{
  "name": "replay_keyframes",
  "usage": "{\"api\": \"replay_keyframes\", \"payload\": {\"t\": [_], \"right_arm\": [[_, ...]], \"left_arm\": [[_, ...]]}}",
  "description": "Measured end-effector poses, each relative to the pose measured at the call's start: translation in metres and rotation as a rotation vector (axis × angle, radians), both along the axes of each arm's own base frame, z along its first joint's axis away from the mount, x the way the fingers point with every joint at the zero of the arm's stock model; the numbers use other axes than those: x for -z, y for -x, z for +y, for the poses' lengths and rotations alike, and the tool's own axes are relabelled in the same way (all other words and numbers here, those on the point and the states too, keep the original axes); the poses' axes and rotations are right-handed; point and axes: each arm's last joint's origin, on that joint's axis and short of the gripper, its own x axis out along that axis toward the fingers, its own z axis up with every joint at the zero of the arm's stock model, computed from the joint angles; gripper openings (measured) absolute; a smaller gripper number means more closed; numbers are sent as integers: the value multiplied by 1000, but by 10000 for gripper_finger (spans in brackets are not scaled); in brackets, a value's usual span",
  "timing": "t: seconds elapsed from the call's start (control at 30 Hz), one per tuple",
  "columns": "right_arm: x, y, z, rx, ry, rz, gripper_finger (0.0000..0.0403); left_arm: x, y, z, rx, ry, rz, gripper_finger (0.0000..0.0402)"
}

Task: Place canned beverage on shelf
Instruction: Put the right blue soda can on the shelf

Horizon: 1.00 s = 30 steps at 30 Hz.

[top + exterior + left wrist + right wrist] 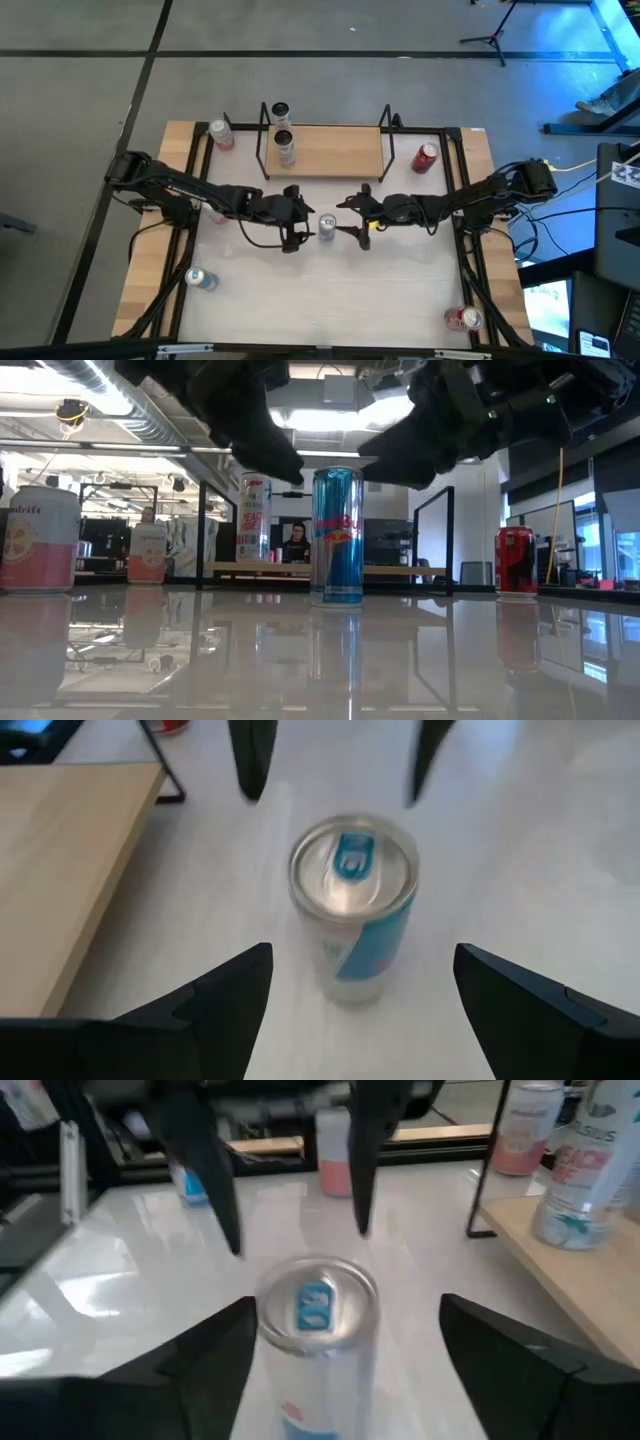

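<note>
At mid-table, the blue can (326, 227) is standing upright between both grippers, well short of the shelf (330, 150) at the far edge. The left gripper (297, 226) and right gripper (354, 228) are facing each other, both spread wide, neither touching the can. Best play, I'd say: only one closing on the can's middle, squarely, while the other is backing off, then lifting straight so it isn't tipping. Counting cans: two are standing near the front corners, one is standing at centre, one beneath the left arm, one on the shelf, one just behind it, one off each shelf end. Eight cans, one shelf, two arms.
</note>
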Motion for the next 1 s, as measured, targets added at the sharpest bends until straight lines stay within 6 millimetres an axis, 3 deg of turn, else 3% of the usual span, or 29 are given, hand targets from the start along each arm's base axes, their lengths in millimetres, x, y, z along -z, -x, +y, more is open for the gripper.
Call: {"api": "replay_keyframes", "payload": {"t": [0.2, 0.33, 0.6, 0.87, 1.0], "right_arm": [[12, -14, 3, -29, -23, 43, 387], [21, -28, 5, -43, -13, 72, 395], [20, -41, 6, -31, 40, 65, 349], [16, -43, 6, -38, 86, 53, 223], [2, -39, 2, -32, 126, 23, 220]], "left_arm": [[19, 8, -1, -29, 4, -30, 302], [32, 14, 0, -31, 18, -94, 302], [41, 19, 1, -43, 8, -97, 302], [37, 24, -12, 0, 7, -101, 302], [28, 35, -25, 45, 25, -88, 302]]}}
